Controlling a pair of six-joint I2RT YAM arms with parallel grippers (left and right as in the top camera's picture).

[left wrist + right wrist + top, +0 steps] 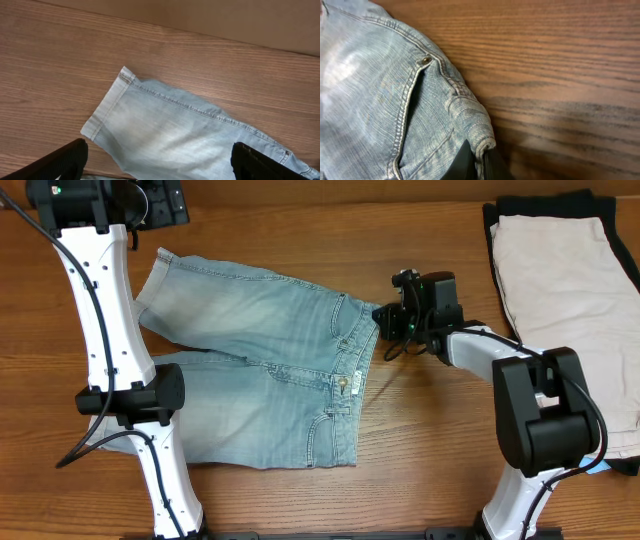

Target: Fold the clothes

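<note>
Light-blue denim shorts (260, 375) lie spread flat, waistband rightward; folded beige clothes (565, 290) sit far right.

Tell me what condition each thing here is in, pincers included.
denim shorts: unfolded, spread flat.
left pincer: open, above one leg of the denim shorts.
right pincer: shut on the waistband corner of the denim shorts.
beige garment: folded, lying on a black garment.

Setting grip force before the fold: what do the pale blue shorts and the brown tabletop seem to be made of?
The pale blue shorts look like faded cotton denim: twill weave, double-stitched seams, a metal rivet. The brown tabletop shows matte wood grain, though it may be laminate rather than solid wood.
</note>
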